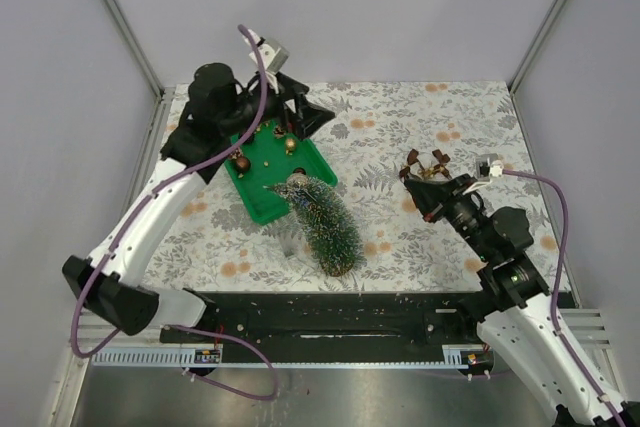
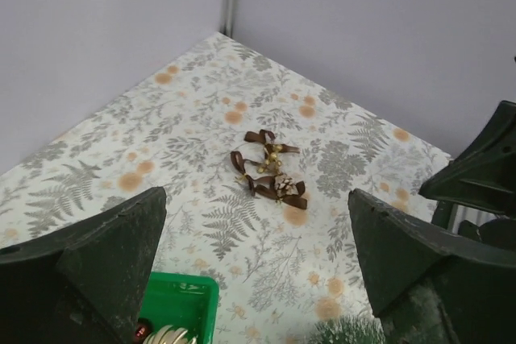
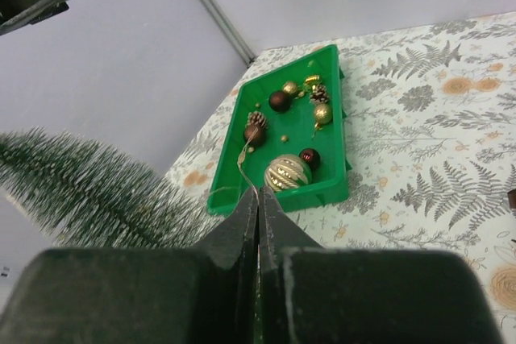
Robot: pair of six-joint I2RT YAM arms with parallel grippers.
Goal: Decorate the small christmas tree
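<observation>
1. A green tray (image 1: 262, 199) sits on the floral surface (image 1: 400, 117), at ten o'clock from centre, holding baubles (image 1: 240, 160).
2. The tree (image 1: 325, 219) points its tip to ten o'clock, overlapping the tray's edge.
3. Brown bows (image 1: 426, 161) lie at two o'clock.
4. The left tool (image 1: 305, 107) is at the tray's twelve o'clock end, and the right tool (image 1: 410, 182) is near the bows.

**Robot test cell in a lab**

Blank pale panels (image 1: 350, 7) set in metal corner posts (image 1: 120, 17) close off the space beyond the left gripper (image 1: 305, 112) and right gripper (image 1: 410, 180). A fern-print cloth (image 1: 400, 117) lies under them. Behind them, at the arm bases, are a black mounting plate (image 1: 330, 312), a slotted rail (image 1: 150, 355) and purple cables (image 1: 545, 179).
</observation>
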